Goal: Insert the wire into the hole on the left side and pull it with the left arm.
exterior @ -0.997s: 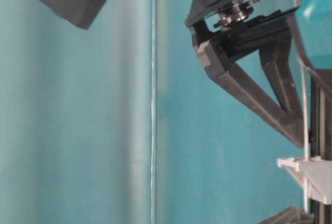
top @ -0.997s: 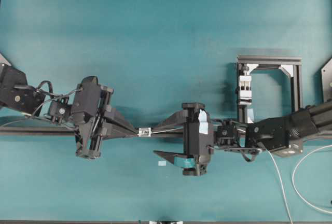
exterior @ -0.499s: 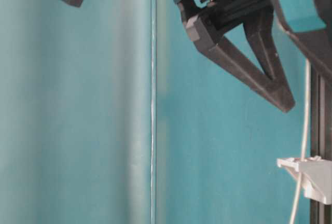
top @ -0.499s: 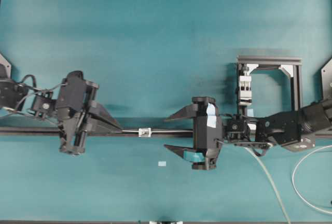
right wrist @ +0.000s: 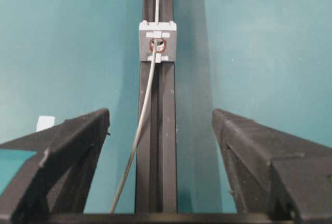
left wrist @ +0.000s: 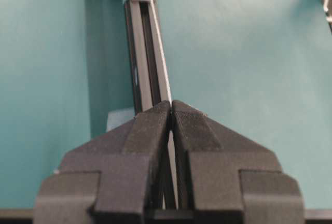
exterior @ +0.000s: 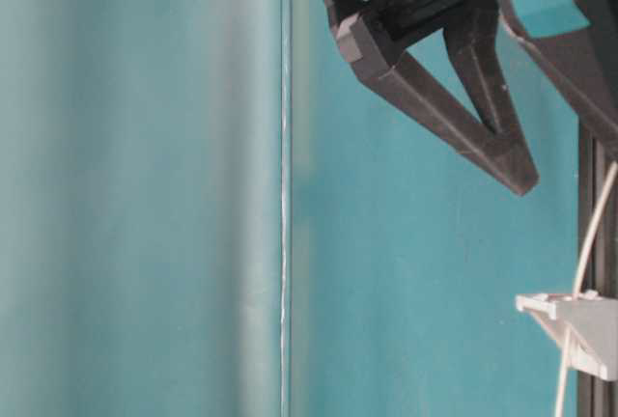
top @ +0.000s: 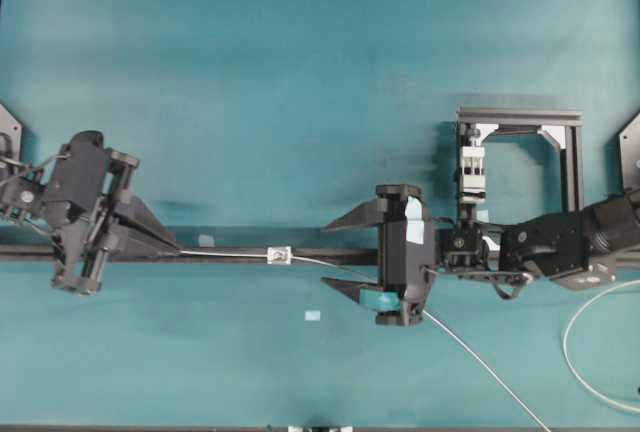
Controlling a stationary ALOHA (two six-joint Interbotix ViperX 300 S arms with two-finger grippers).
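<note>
In the overhead view the all-black left gripper (top: 178, 251) sits at the far left of the rail, shut on the end of the wire (top: 225, 252). The thin pale wire runs right from those fingertips and passes through the hole in the small white block (top: 279, 254). It then goes under the right gripper (top: 323, 256) and trails off to the bottom edge. The taped right gripper stands open astride the rail, touching nothing. In the right wrist view the wire (right wrist: 145, 105) enters the hole (right wrist: 158, 45). The left wrist view shows the left gripper (left wrist: 170, 103) pinching the wire (left wrist: 162, 63).
A black rail (top: 230, 260) crosses the teal table from left to right. At the right stands a metal frame (top: 520, 117) with a white ribbed clip (top: 471, 172). A pale blue tape scrap (top: 313, 315) lies in front of the rail. A white cable (top: 575, 352) loops at the lower right.
The left gripper has slid far to the left along the rail, drawing the wire through the hole. The right gripper backed off a little to the right, staying open.
</note>
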